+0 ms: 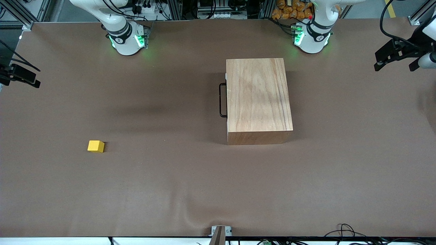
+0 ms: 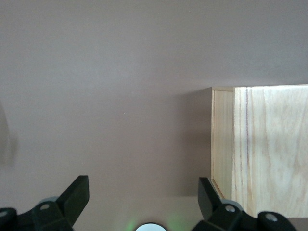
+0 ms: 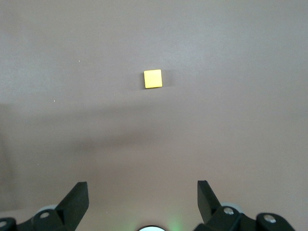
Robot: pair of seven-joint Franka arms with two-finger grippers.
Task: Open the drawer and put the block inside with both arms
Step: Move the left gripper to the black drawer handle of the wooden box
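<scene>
Count: two arms, two grippers, one wooden box [image 1: 259, 98] with one drawer, one yellow block [image 1: 96, 146], all on one brown table [image 1: 170, 190].

The box sits toward the left arm's end of the table, just in front of the left arm's base [image 1: 311, 39]. Its drawer is shut flush – only the black loop handle [image 1: 222, 100] sticks out from the side that faces the right arm's end. Nothing touches the handle.

The block lies alone on the bare table toward the right arm's end, nearer to the front camera than the box and well apart from it. It is also well apart from the right arm's base [image 1: 127, 39].

Left gripper [image 2: 143, 192]: up in the air at the left arm's edge of the table, jaws spread wide, holding nothing. Its wrist view looks down past the two black fingers [image 2: 77, 192] onto bare table, with a corner of the box beside one finger – no contact. The handle does not show in that view.

Right gripper [image 3: 143, 195]: up high at the right arm's edge of the table, only partly in the front view. Jaws wide, empty. In its wrist view the block [image 3: 153, 79] lies flat on the table, well clear of both fingertips and roughly in line with the gap between them.

Around the edges: cables and rack frames along the robots' side of the table. Nothing stands between the block and the box, and the stretch of table in front of the drawer is bare.
</scene>
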